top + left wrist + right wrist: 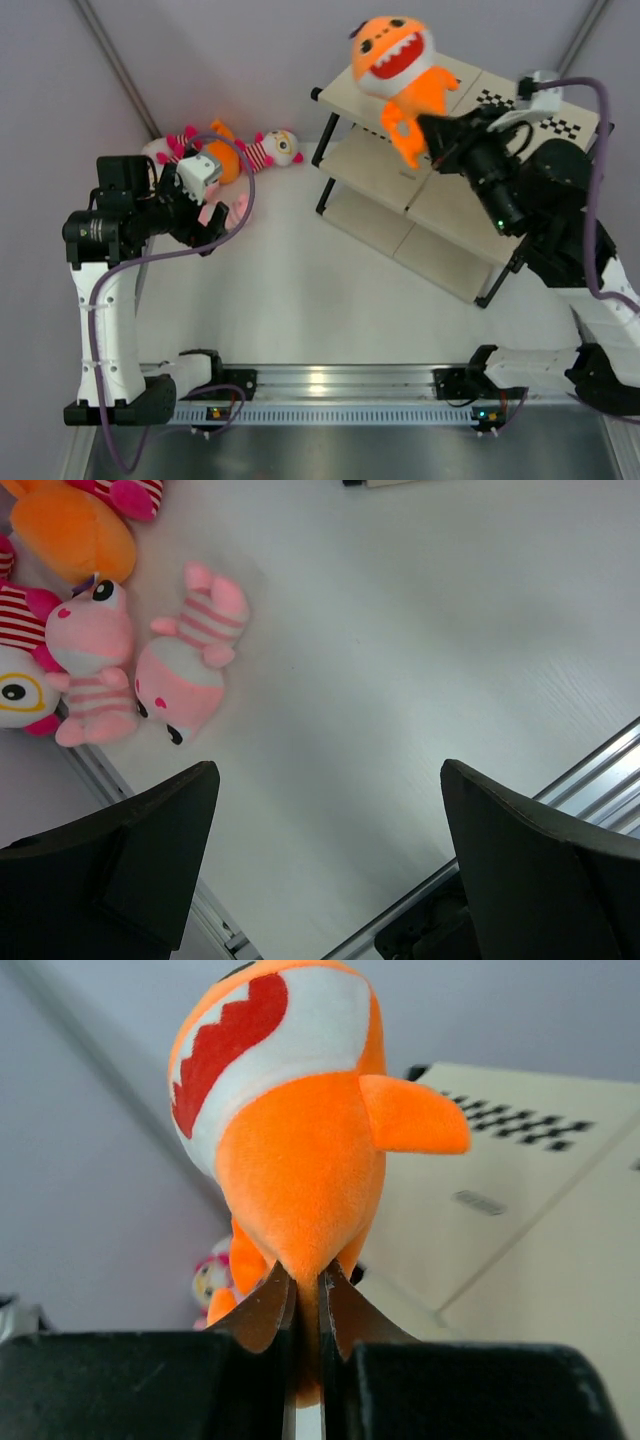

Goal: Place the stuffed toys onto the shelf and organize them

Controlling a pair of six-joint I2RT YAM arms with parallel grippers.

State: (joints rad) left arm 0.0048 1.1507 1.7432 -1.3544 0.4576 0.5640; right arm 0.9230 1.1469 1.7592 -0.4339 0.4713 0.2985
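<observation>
The right gripper (pixel 307 1280) pinches the orange plush shark (pixel 395 70) by its tail above the cream three-tier shelf (pixel 445 250), probably to set it there; the left gripper (pixel 328 780) hangs wide open, empty.

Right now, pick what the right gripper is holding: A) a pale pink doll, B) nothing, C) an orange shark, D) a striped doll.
C: the right gripper is shut on the tail end of the orange shark, whose toothy mouth shows above the fingers. The left gripper is open with nothing between its fingers.
</observation>
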